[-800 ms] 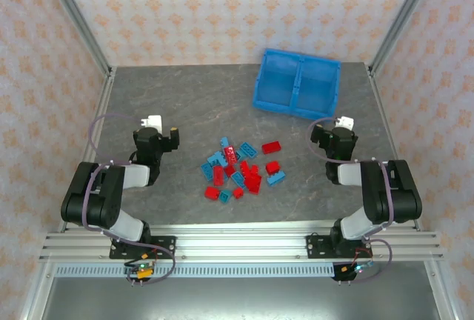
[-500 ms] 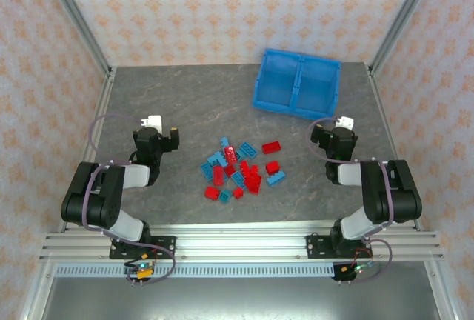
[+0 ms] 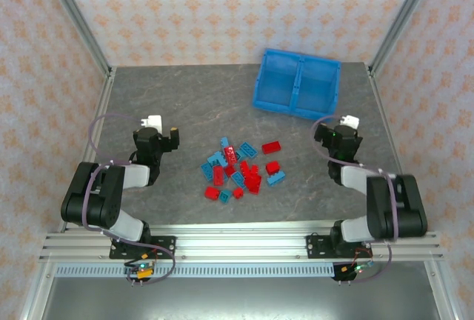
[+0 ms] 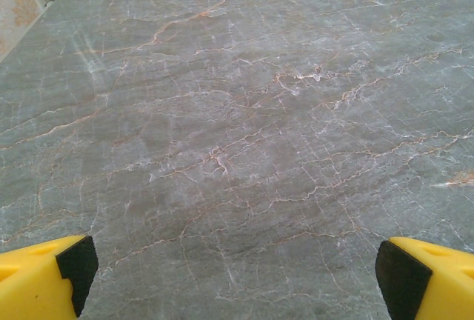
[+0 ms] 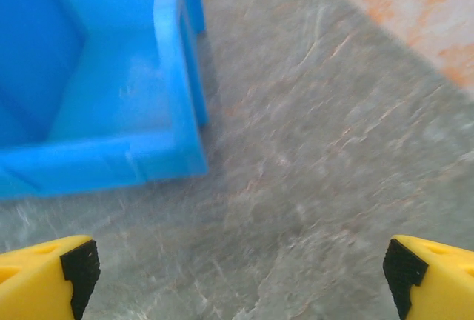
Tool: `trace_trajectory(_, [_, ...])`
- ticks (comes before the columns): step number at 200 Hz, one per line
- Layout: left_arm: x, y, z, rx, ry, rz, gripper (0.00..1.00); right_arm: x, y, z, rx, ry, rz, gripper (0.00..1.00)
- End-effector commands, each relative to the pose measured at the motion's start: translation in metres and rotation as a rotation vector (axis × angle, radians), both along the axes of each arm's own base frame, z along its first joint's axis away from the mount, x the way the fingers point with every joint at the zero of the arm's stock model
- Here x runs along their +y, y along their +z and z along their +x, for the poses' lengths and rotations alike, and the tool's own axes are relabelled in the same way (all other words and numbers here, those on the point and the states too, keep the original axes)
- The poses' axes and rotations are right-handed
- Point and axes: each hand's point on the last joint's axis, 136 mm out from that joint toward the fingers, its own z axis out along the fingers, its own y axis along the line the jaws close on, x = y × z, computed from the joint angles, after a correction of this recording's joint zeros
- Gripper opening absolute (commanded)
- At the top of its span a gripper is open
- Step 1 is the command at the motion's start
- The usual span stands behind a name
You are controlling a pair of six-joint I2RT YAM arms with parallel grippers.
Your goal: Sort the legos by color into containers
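Note:
Red and light blue legos [image 3: 241, 166] lie in a loose heap at mid-table. The translucent blue bin [image 3: 297, 83] with two compartments stands at the back right; its near right corner [image 5: 167, 150] fills the upper left of the right wrist view. My left gripper [image 3: 152, 129] rests low at the left, well apart from the heap, and stands open [image 4: 233, 275] over bare table. My right gripper [image 3: 344, 129] sits right of the heap, just in front of the bin's right end, open [image 5: 241, 272] with nothing between its yellow fingertips [image 5: 48, 268].
Grey marble tabletop [image 3: 192, 105] with patterned walls on three sides and metal frame posts at the corners. A red brick [image 3: 271, 147] lies slightly apart at the heap's upper right. Free room lies left of the heap and in front of the bin.
My right gripper has shifted slightly right and up; its wrist view is motion-blurred. The left arm and the legos have not moved.

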Motion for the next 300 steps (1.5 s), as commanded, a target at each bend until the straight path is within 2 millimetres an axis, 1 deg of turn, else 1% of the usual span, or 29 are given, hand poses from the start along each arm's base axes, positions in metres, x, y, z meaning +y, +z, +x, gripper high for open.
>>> trace_trajectory(1, [0.008,0.028,0.003,-0.056,0.047,0.005,1.0,-0.018,0.057,-0.028,-0.019,-0.219,0.188,0.99])
trace_trajectory(6, [0.008,0.034,0.001,-0.053,0.05,0.004,1.0,-0.013,0.059,-0.034,0.021,-0.223,0.246,0.98])
trace_trajectory(7, [0.008,0.035,0.0,-0.049,0.051,0.003,1.0,-0.013,0.062,-0.034,0.015,-0.226,0.257,0.98])
trace_trajectory(16, [0.008,0.045,-0.005,-0.04,0.06,-0.002,1.0,0.004,0.064,-0.041,0.091,-0.177,0.345,0.98])
trace_trajectory(27, [0.003,0.065,-0.014,-0.072,0.05,-0.014,1.0,0.034,0.064,-0.046,0.172,-0.072,0.446,0.97])
trace_trajectory(39, [-0.012,0.092,-0.025,-0.122,0.011,-0.031,1.0,0.065,0.064,-0.054,0.252,0.029,0.495,0.97])
trace_trajectory(55, [-0.041,0.127,-0.041,-0.148,-0.092,-0.021,1.0,0.101,0.062,-0.066,0.361,0.149,0.481,0.98])
trace_trajectory(70, [-0.079,0.153,-0.058,-0.158,-0.253,-0.004,1.0,0.129,0.054,-0.078,0.481,0.245,0.47,0.98])
trace_trajectory(80, [-0.107,0.165,-0.072,-0.151,-0.397,0.03,1.0,0.147,0.05,-0.084,0.554,0.302,0.47,0.98])
trace_trajectory(82, [-0.113,0.167,-0.075,-0.151,-0.432,0.042,1.0,0.15,0.046,-0.085,0.58,0.309,0.468,0.98])
trace_trajectory(83, [-0.116,0.165,-0.078,-0.142,-0.452,0.055,1.0,0.152,0.044,-0.085,0.59,0.314,0.466,0.98])
trace_trajectory(86, [-0.125,0.17,-0.083,-0.142,-0.499,0.064,1.0,0.158,0.042,-0.087,0.613,0.331,0.461,0.98])
trace_trajectory(94, [-0.144,0.173,-0.099,-0.121,-0.63,0.125,0.99,0.17,0.037,-0.089,0.667,0.37,0.428,0.98])
trace_trajectory(110, [-0.176,0.167,-0.137,-0.059,-0.905,0.254,0.99,0.183,0.025,-0.088,0.736,0.407,0.328,0.99])
trace_trajectory(111, [-0.178,0.163,-0.14,-0.048,-0.929,0.271,0.99,0.183,0.024,-0.088,0.738,0.408,0.322,0.99])
trace_trajectory(114, [-0.183,0.162,-0.148,-0.039,-0.98,0.285,0.99,0.185,0.021,-0.087,0.751,0.411,0.306,0.99])
trace_trajectory(126, [-0.201,0.148,-0.182,0.021,-1.201,0.373,0.99,0.19,0.01,-0.083,0.792,0.427,0.263,0.99])
trace_trajectory(137, [-0.209,0.132,-0.212,0.08,-1.377,0.45,0.99,0.197,-0.001,-0.076,0.816,0.454,0.231,1.0])
trace_trajectory(142, [-0.211,0.126,-0.219,0.096,-1.424,0.481,0.99,0.199,-0.006,-0.072,0.826,0.461,0.209,1.0])
trace_trajectory(150, [-0.214,0.117,-0.225,0.111,-1.463,0.515,0.99,0.202,-0.014,-0.066,0.843,0.475,0.174,0.99])
trace_trajectory(165, [-0.217,0.103,-0.229,0.12,-1.507,0.548,0.99,0.206,-0.03,-0.054,0.886,0.492,0.097,0.99])
trace_trajectory(174, [-0.218,0.098,-0.229,0.119,-1.514,0.553,0.99,0.21,-0.038,-0.049,0.914,0.514,0.056,0.99])
trace_trajectory(185, [-0.22,0.095,-0.225,0.108,-1.504,0.551,0.99,0.213,-0.046,-0.043,0.93,0.532,0.012,0.99])
trace_trajectory(204, [-0.222,0.092,-0.222,0.091,-1.489,0.548,0.99,0.219,-0.057,-0.034,0.952,0.563,-0.009,0.99])
trace_trajectory(226, [-0.218,0.086,-0.221,0.106,-1.477,0.562,0.99,0.222,-0.073,-0.031,0.999,0.576,-0.031,0.99])
trace_trajectory(248, [-0.215,0.083,-0.221,0.107,-1.466,0.573,0.99,0.222,-0.084,-0.027,1.008,0.577,-0.046,1.0])
trace_trajectory(265, [-0.214,0.083,-0.221,0.098,-1.461,0.577,0.99,0.221,-0.092,-0.025,1.015,0.57,-0.056,0.94])
trace_trajectory(281, [-0.213,0.084,-0.221,0.086,-1.454,0.58,0.99,0.223,-0.097,-0.026,1.023,0.578,-0.052,0.85])
trace_trajectory(300, [-0.214,0.085,-0.223,0.068,-1.462,0.576,0.99,0.227,-0.098,-0.025,1.009,0.597,-0.033,0.74])
